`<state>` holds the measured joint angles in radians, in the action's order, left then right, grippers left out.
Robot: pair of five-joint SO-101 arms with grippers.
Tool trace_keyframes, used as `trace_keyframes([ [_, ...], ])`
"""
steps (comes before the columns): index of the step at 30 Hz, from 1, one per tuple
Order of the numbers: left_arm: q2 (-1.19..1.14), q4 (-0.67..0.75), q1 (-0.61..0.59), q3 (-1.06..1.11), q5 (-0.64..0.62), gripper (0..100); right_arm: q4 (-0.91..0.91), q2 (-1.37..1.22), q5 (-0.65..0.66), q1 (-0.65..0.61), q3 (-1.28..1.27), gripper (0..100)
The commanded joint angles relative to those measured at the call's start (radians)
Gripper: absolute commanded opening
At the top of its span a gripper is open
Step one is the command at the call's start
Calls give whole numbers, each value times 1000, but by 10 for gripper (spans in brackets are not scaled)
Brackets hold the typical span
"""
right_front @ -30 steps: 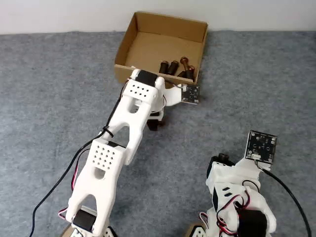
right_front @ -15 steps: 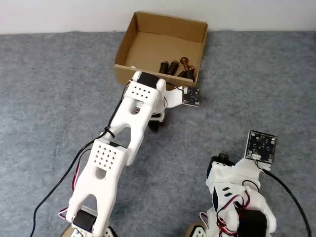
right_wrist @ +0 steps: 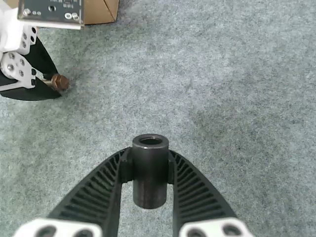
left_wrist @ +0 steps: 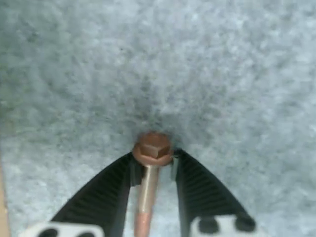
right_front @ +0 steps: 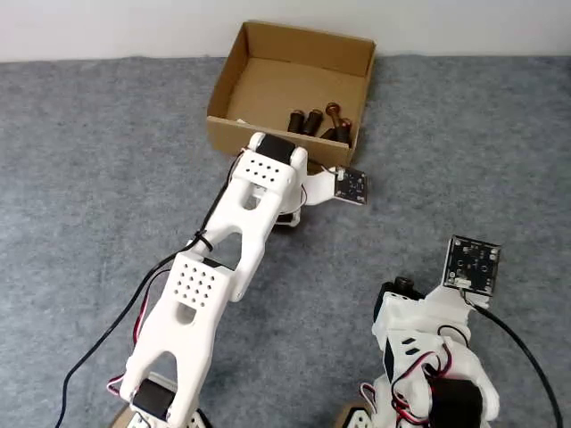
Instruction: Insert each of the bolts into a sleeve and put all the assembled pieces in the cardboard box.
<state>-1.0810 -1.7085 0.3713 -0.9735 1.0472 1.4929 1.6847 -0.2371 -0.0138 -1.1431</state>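
Observation:
My left gripper (left_wrist: 152, 158) is closing on a copper bolt (left_wrist: 148, 185), its hex head sticking out past the fingertips just over the grey carpet. In the high view this gripper (right_front: 290, 215) sits under the wrist, just in front of the cardboard box (right_front: 225, 89). Several dark assembled pieces (right_front: 317, 122) lie in the box's front right corner. My right gripper (right_wrist: 149, 157) is shut on a black sleeve (right_wrist: 150, 173), held upright with its bore open at the top. It stays raised at the front right (right_front: 403, 287). The right wrist view also catches the bolt (right_wrist: 60, 81) farther off.
Grey carpet (right_front: 464, 160) covers the table. The left arm (right_front: 236, 232) stretches diagonally from the front left up to the box. A corner of the box (right_wrist: 101, 10) shows in the right wrist view. Open carpet lies between the two grippers.
The left arm's wrist has shifted slightly to the right and turned, its gripper now closing on the bolt. The right arm has kept still.

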Motion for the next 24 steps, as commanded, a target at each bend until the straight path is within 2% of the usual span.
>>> trace_keyframes([
  [1,3,-44,-6,-7,-3,16,-13,1,-11,12,3,8],
  [5,5,-44,-6,-7,-6,6,-13,1,-11,12,3,8],
  [15,106,-46,-3,-2,-244,6,-13,1,-11,7,3,8],
  [17,138,-46,-2,-1,-330,6,-13,1,-11,7,3,8],
  [22,229,-48,-5,2,-672,6,-13,1,-11,7,3,8],
  [24,284,-48,-5,25,-770,6,-13,1,-11,7,3,8],
])
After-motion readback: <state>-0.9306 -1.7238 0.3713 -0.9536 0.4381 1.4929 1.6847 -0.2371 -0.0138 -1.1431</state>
